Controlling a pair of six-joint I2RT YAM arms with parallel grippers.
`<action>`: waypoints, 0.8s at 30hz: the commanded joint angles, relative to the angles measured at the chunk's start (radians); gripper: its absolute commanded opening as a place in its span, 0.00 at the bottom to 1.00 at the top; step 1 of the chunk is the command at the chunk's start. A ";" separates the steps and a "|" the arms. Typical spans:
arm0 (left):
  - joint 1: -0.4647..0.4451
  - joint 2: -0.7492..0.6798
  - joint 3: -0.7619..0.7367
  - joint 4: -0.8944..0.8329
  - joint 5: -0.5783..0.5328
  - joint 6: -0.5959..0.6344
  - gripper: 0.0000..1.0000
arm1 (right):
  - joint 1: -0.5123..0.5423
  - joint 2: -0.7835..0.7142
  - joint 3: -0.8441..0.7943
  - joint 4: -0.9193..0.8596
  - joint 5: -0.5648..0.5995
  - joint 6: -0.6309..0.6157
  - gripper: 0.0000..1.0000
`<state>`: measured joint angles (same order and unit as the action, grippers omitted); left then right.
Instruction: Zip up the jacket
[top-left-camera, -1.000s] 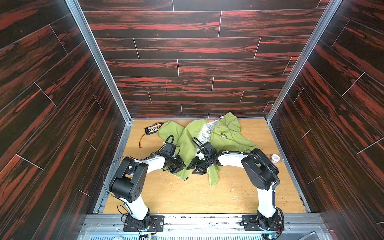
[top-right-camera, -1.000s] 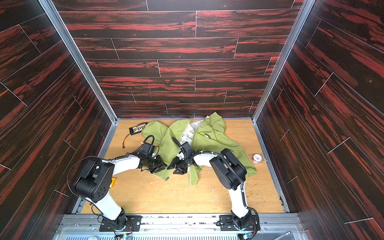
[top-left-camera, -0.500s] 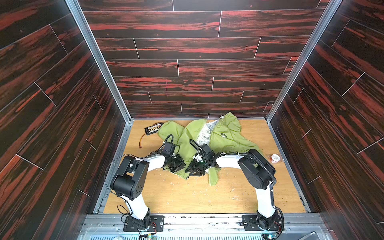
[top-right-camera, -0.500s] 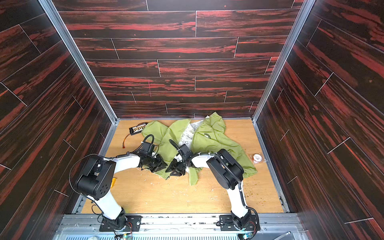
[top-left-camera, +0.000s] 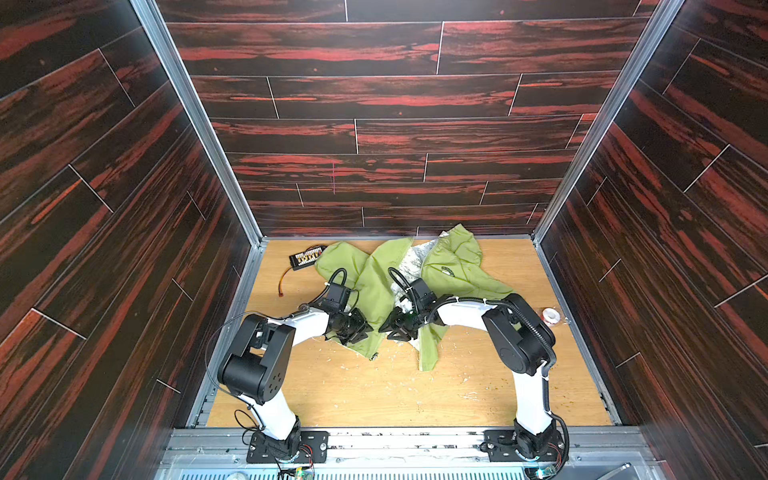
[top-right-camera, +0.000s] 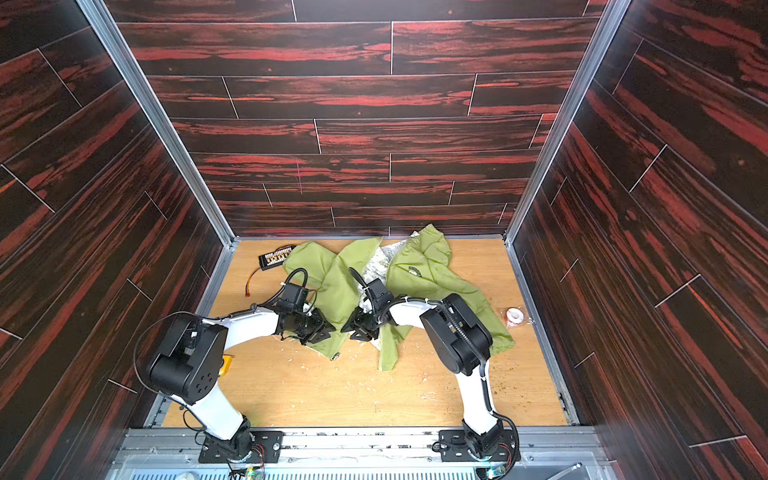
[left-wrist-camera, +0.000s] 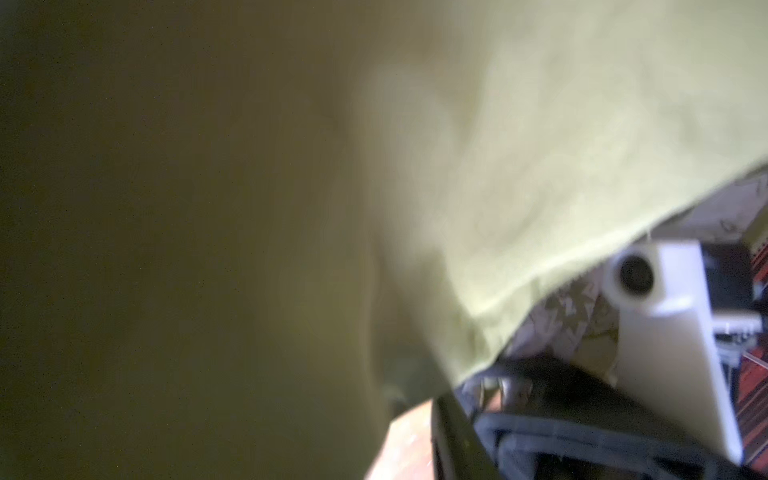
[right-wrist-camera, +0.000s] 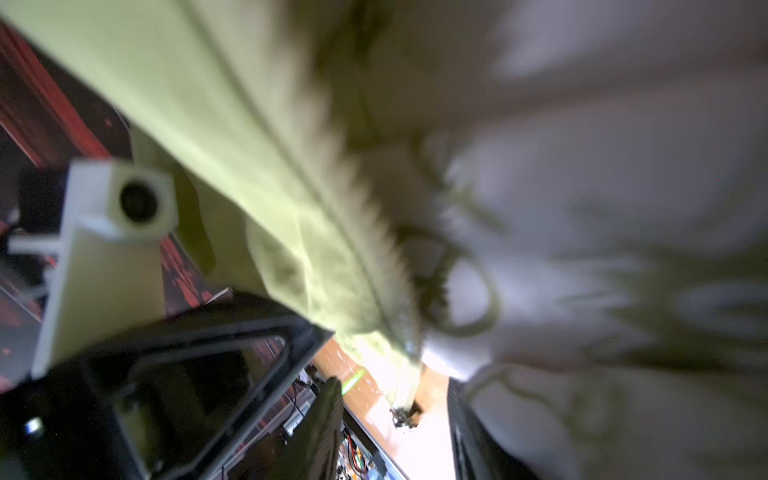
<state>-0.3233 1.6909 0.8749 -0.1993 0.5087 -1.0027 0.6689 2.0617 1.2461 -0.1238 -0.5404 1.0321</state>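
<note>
The olive-green jacket (top-left-camera: 457, 257) (top-right-camera: 424, 266) lies unzipped on the wooden floor, with pale printed lining showing between its two front panels. In both top views my left gripper (top-left-camera: 360, 330) sits at the lower edge of the left panel, close to my right gripper (top-left-camera: 392, 330) at the right panel. In the right wrist view the toothed zipper edge (right-wrist-camera: 361, 232) runs down to its bottom end (right-wrist-camera: 405, 415), which hangs between the open fingers (right-wrist-camera: 324, 415) untouched. In the left wrist view blurred green fabric (left-wrist-camera: 540, 124) hides all but one finger (left-wrist-camera: 453, 432).
A black circuit board (top-left-camera: 305, 257) with red wires lies at the back left, beside the jacket's sleeve. A roll of tape (top-left-camera: 551, 315) sits near the right wall. Pale chips are scattered on the floor (top-left-camera: 374, 399). Dark plank walls close in three sides.
My right gripper dipped toward the left gripper and drew back slightly. The left gripper has barely moved. The jacket lies much as before.
</note>
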 joint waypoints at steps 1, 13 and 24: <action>0.004 -0.088 0.035 -0.087 -0.004 0.038 0.32 | -0.024 -0.033 0.030 -0.037 0.019 -0.015 0.45; 0.004 -0.153 -0.083 -0.163 -0.037 0.068 0.18 | -0.028 0.042 0.110 -0.030 -0.009 -0.010 0.44; 0.004 -0.117 -0.111 -0.136 -0.050 0.073 0.11 | -0.028 0.017 0.057 -0.058 0.043 -0.034 0.50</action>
<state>-0.3233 1.5608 0.7700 -0.3214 0.4782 -0.9455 0.6392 2.0640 1.3182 -0.1555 -0.5209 1.0115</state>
